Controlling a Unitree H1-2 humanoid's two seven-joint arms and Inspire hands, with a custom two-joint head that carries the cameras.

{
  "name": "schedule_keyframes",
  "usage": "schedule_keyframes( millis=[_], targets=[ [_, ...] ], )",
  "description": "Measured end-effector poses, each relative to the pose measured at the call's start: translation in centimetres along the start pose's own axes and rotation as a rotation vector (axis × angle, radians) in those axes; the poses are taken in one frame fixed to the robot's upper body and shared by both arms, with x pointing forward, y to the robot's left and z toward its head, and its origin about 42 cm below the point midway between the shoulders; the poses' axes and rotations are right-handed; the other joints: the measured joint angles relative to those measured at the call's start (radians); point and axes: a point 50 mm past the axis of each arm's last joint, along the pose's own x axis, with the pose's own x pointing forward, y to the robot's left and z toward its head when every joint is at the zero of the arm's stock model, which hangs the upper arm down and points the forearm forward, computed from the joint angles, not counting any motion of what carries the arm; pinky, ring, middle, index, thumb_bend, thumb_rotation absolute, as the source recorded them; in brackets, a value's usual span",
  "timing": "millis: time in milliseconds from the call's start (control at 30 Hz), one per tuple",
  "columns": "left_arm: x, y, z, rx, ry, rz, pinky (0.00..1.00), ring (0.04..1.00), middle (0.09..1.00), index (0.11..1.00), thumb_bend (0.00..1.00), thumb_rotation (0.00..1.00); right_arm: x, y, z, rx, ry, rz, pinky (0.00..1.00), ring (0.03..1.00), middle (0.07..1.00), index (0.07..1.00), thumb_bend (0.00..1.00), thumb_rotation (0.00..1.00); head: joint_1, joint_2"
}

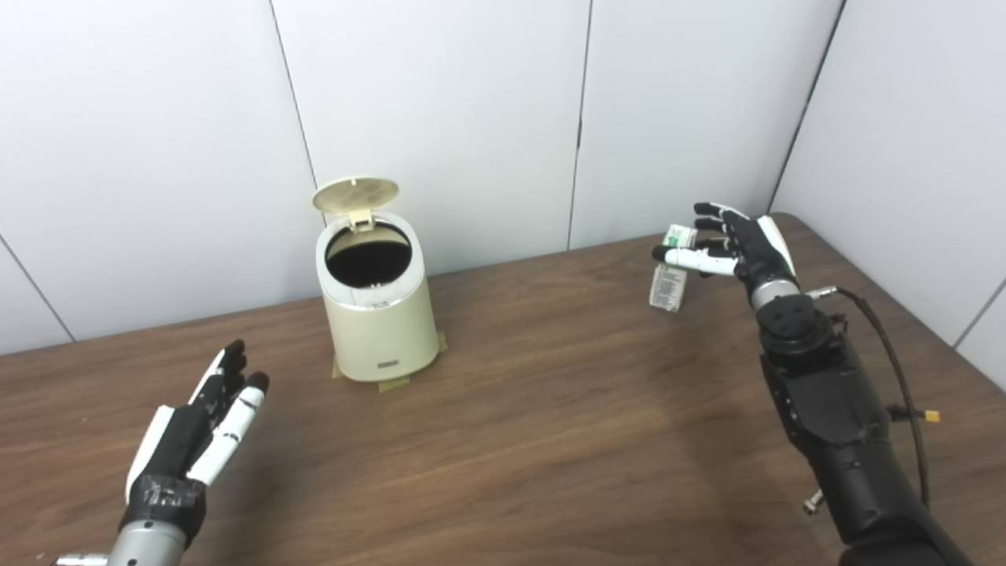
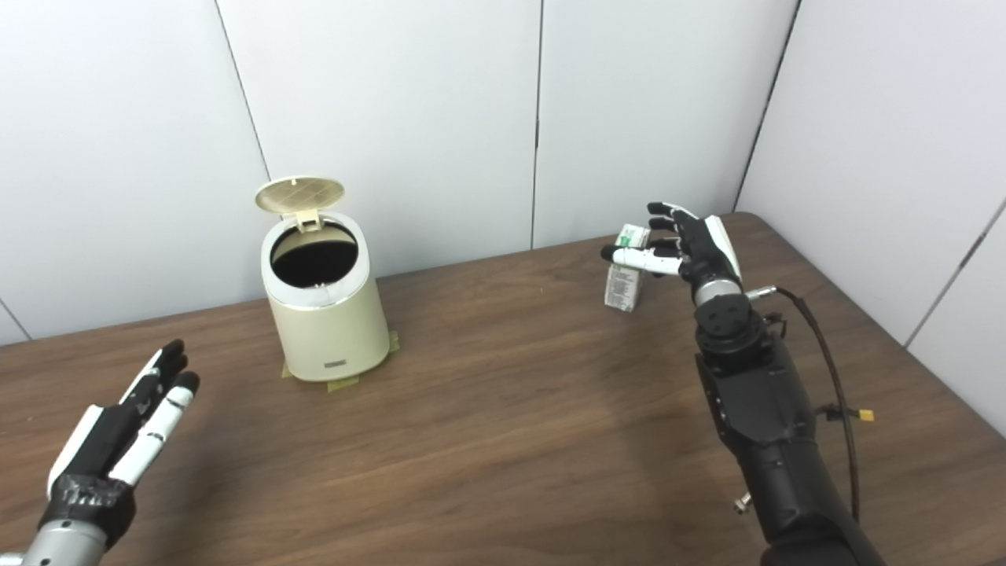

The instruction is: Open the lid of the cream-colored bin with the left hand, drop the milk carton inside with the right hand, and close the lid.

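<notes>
Masking part of the milk carton (image 1: pixel 669 284): right robot hand (image 1: pixel 739 245).

One bin (image 1: pixel 380 314) – one lid (image 1: pixel 355 194) – one milk carton (image 1: pixel 669 283) – two hands: left (image 1: pixel 206 424), right (image 1: pixel 735 245).

The bin (image 1: pixel 379 310) stands on the bench (image 1: pixel 550 424), beyond the left hand (image 1: pixel 206 428) and to its right, its lid (image 1: pixel 355 194) raised behind the opening. The milk carton (image 1: pixel 670 275) stands just left of the right hand (image 1: pixel 735 248), under its fingers (image 1: pixel 692 259).
</notes>
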Motion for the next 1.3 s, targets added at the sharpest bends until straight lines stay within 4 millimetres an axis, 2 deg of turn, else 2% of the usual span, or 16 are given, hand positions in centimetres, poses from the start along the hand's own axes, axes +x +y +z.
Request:
schedule_keyframes(
  millis=[100, 200, 433, 633, 1033, 1133, 1200, 1300],
  targets=[
    [-0.1, 0.4, 0.0, 0.014, 0.002, 0.000, 1.00, 1.000, 1.000, 1.000, 0.42, 0.71, 0.1, -0.3, -0.6, -0.025, 0.005, -0.001, 0.52, 0.638, 0.701, 0.727, 0.97, 0.27, -0.005, 0.005],
    [-0.1, 0.5, 0.0, -0.018, -0.003, -0.005, 1.00, 1.000, 1.000, 1.000, 0.40, 0.68, -0.2, -0.7, -1.3, -0.092, -0.004, 0.003, 0.51, 0.598, 0.652, 0.683, 0.97, 0.24, -0.006, -0.009],
    [0.0, 0.0, -0.1, -0.051, -0.005, -0.014, 1.00, 1.000, 1.000, 1.000, 0.41, 0.67, -0.8, -0.6, -2.6, -0.150, -0.027, 0.019, 0.55, 0.614, 0.649, 0.683, 0.98, 0.25, -0.003, -0.009],
    [0.0, 0.0, -0.1, -0.038, -0.002, -0.011, 1.00, 1.000, 1.000, 1.000, 0.43, 0.72, -0.9, -0.2, -2.4, -0.186, -0.044, 0.026, 0.60, 0.641, 0.661, 0.689, 0.94, 0.22, -0.003, -0.003],
    [0.2, 0.2, 0.1, -0.019, -0.005, -0.006, 1.00, 1.000, 1.000, 1.000, 0.40, 0.71, -1.0, 0.4, -1.9, -0.211, -0.142, 0.045, 0.59, 0.633, 0.663, 0.693, 0.87, 0.25, -0.014, 0.005],
    [0.2, 0.2, 0.1, -0.003, -0.003, -0.010, 1.00, 1.000, 1.000, 1.000, 0.38, 0.70, -1.0, 0.5, -2.0, -0.215, -0.150, 0.045, 0.57, 0.632, 0.666, 0.696, 0.86, 0.31, -0.018, 0.005],
    [0.2, 0.3, 0.1, 0.007, -0.003, -0.013, 1.00, 1.000, 1.000, 1.000, 0.36, 0.65, -1.0, 0.6, -2.1, -0.215, -0.159, 0.046, 0.58, 0.637, 0.671, 0.694, 0.85, 0.32, -0.020, 0.002],
    [0.2, 0.3, 0.1, 0.002, -0.004, -0.027, 1.00, 1.000, 1.000, 1.000, 0.34, 0.58, -0.9, 0.9, -2.2, -0.222, -0.174, 0.038, 0.63, 0.677, 0.696, 0.692, 0.84, 0.33, -0.020, -0.003]
  ],
)
